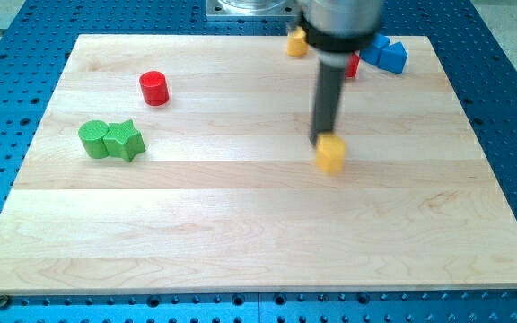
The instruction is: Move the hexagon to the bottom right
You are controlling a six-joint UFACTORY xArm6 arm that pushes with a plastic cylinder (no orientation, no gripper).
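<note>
A yellow hexagon block (330, 154) sits right of the board's middle. My tip (321, 139) is at the hexagon's upper left edge, touching or nearly touching it. The dark rod rises from there to the view's top. The board's bottom right corner (501, 269) lies well below and to the right of the hexagon.
A red cylinder (153, 88) stands at the upper left. Two green blocks (111, 140), one star-shaped, sit together at the left. A second yellow block (295, 43), a red block (354, 65) and blue blocks (387, 54) cluster at the top, partly hidden by the arm.
</note>
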